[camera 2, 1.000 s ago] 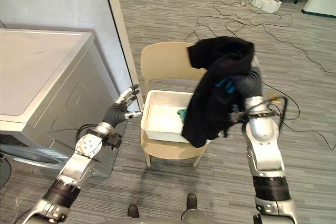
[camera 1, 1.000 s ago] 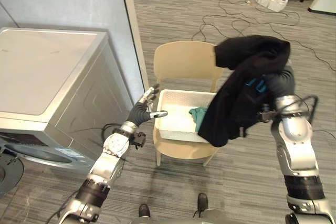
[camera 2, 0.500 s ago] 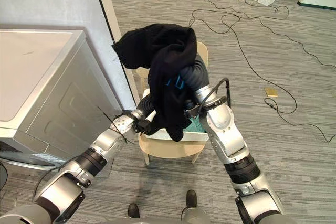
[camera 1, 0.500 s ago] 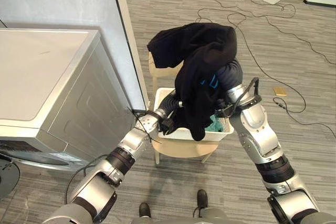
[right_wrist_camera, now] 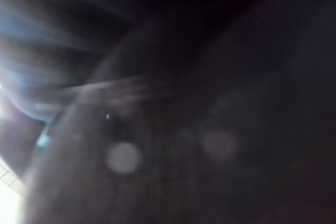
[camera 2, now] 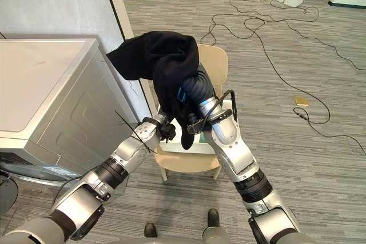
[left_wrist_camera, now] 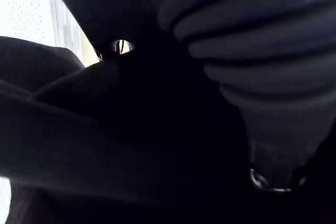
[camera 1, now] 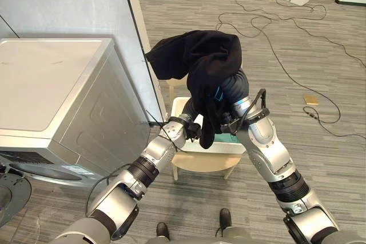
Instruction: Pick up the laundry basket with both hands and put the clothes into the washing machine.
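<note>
right robot hand [camera 1: 234, 87] is raised at centre frame, buried under the black garment [camera 1: 200, 55] draped over it, so i cannot tell how its fingers stand. left robot hand [camera 1: 190, 129] is over the white laundry basket [camera 1: 179, 107], its fingers hidden behind the hanging cloth, grip unreadable too. the basket rests on the beige chair [camera 2: 214, 64], right of the washing machine [camera 1: 51, 84].

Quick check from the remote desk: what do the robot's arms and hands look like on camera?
The left arm and right arm are rounded silver-grey shells with black bands at the joints. A dark ribbed cover sleeves the right wrist; the left hand looks dark too.
</note>
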Tool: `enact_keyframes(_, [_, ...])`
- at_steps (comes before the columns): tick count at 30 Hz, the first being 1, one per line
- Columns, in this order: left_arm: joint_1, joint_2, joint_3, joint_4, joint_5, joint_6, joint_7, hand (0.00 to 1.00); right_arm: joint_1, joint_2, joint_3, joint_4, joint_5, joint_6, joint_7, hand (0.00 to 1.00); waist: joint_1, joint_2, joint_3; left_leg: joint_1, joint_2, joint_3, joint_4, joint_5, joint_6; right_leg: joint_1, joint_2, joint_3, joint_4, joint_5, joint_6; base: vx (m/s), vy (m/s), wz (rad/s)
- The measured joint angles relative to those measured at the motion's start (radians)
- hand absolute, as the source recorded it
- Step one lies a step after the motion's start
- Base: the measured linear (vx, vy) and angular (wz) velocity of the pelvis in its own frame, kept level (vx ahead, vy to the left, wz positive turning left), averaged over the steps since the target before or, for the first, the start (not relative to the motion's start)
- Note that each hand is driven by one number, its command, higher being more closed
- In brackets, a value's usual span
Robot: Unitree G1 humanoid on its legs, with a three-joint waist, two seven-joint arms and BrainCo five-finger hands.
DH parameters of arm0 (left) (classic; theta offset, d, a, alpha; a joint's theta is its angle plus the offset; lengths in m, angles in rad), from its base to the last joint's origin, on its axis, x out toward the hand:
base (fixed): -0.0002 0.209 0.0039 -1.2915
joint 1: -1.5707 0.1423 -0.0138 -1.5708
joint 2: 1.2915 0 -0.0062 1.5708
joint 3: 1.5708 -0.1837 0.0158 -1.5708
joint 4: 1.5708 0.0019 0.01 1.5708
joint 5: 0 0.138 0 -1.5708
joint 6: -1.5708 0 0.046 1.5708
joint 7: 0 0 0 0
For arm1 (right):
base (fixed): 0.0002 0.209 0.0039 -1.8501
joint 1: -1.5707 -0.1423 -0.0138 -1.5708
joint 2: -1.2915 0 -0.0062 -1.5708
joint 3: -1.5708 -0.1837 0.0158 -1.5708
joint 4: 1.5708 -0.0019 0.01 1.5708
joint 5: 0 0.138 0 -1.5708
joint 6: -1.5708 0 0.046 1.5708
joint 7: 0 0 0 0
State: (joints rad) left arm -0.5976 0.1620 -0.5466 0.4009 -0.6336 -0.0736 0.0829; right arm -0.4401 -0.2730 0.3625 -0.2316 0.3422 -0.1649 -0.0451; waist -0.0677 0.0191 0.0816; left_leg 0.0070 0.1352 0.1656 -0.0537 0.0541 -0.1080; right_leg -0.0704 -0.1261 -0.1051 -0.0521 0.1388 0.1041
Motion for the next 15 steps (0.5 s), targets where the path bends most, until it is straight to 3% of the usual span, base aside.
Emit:
enact_keyframes(6, [0.054,-0.042,0.063,-0.002,0.077,-0.020,0.072,1.00,0.074,0.032,-0.011,0.002,-0.064,-0.001,-0.033,1.00,-0.001,0.000,0.000,0.002,0.000,0.004,-0.004,0.000,0.000,0.000,0.001,0.001,-0.004,-0.001,0.001,0.00,-0.001,-0.01])
enact_keyframes(7, [0.073,-0.049,0.096,-0.005,0.099,-0.020,0.078,1.00,0.094,0.041,-0.015,0.003,-0.079,-0.001,-0.043,0.00,-0.002,0.000,0.000,0.005,0.000,0.006,-0.009,0.000,0.000,0.000,0.002,0.001,-0.004,-0.001,0.001,0.00,-0.002,-0.04])
enact_keyframes(15, [0.130,-0.066,0.213,-0.088,0.164,-0.023,0.143,1.00,0.208,0.083,-0.118,0.013,-0.161,0.003,-0.092,0.00,-0.002,0.000,0.000,0.010,-0.002,0.015,-0.016,0.000,0.000,-0.004,0.002,0.008,-0.005,-0.002,0.002,0.00,-0.001,-0.02])
